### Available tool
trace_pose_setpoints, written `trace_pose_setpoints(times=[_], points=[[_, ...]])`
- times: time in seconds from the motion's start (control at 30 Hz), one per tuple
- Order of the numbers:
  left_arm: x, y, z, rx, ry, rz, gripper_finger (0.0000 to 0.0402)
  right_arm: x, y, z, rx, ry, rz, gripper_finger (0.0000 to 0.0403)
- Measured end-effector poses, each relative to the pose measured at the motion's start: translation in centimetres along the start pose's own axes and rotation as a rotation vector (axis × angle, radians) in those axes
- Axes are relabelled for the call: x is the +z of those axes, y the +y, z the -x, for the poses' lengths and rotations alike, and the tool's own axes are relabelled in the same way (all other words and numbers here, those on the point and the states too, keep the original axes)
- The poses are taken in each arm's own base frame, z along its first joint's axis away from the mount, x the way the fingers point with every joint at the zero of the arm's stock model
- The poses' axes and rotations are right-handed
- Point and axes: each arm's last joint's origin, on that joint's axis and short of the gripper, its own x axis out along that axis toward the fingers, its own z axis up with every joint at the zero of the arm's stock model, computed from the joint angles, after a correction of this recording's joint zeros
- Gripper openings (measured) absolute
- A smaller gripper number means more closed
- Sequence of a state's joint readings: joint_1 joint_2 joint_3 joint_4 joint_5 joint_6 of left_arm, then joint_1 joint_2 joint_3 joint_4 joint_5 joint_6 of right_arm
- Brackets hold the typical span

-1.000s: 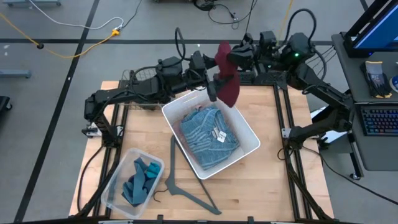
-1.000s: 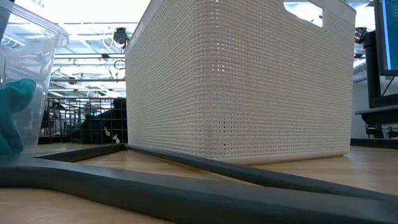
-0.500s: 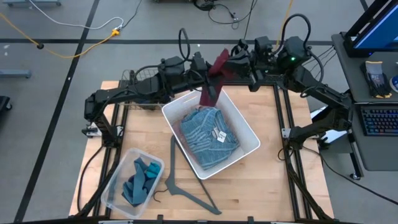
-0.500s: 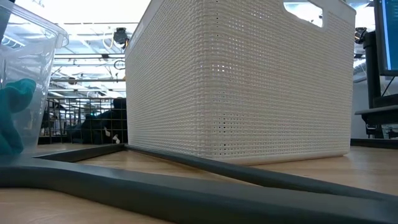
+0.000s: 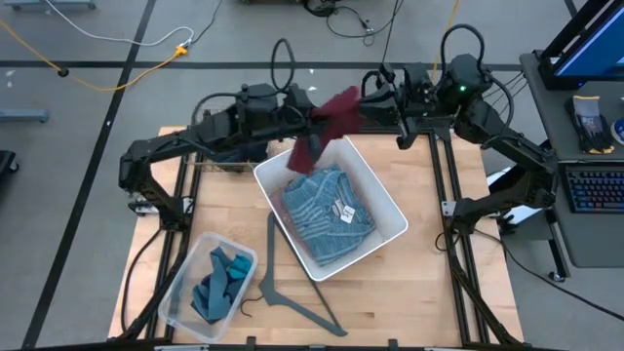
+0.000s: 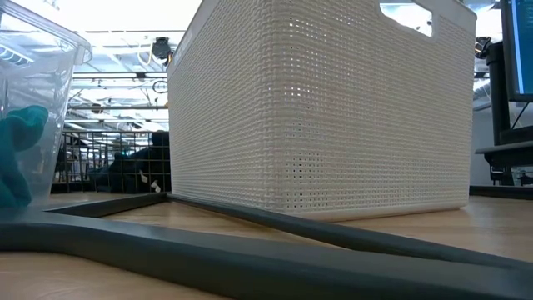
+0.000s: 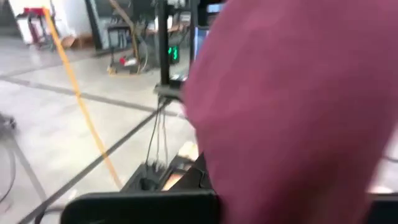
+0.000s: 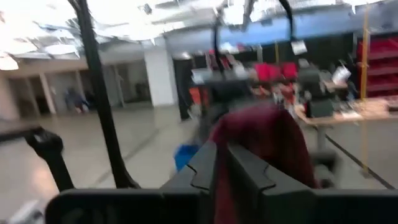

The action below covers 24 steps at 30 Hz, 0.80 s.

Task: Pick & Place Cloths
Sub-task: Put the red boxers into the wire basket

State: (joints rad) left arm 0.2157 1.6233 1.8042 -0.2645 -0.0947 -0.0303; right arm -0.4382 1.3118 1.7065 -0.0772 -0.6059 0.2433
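Both grippers, left and right, are pinching the maroon cloth above the white basket; light-blue shirt already in, so roughly midway; teal cloth sits in the clear bin.

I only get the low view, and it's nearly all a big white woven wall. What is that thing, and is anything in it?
Observer: That is a white basket. A light-blue shirt with a white tag lies inside it.
Operator: And where are the robot's arms? I see none.
Observer: Both are up over the basket's back edge. The left gripper and the right gripper each pinch one maroon cloth in the air between them.
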Motion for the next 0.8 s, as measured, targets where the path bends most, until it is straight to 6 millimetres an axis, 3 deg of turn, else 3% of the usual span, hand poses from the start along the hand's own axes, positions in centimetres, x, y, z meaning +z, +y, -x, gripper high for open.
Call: trace_pose_setpoints(times=[0.2,0.4,0.6,0.8], points=[[1.2,1.1,4.0,0.062,0.080,0.021,0.0001,-0.6,-0.5,1.4,-0.069,0.107,0.013,0.0074],[1.7,2.7,7.1,0.296,0.143,-0.037,0.0001,-1.0,-0.5,3.0,-0.119,0.201,0.011,0.0121],[1.8,5.4,8.6,0.543,0.211,-0.150,0.0000,-1.3,-0.1,4.5,-0.150,0.290,0.039,0.0138],[0.7,9.4,9.2,0.761,0.349,-0.172,0.0000,-1.5,0.4,6.0,-0.199,0.354,0.058,0.0131]])
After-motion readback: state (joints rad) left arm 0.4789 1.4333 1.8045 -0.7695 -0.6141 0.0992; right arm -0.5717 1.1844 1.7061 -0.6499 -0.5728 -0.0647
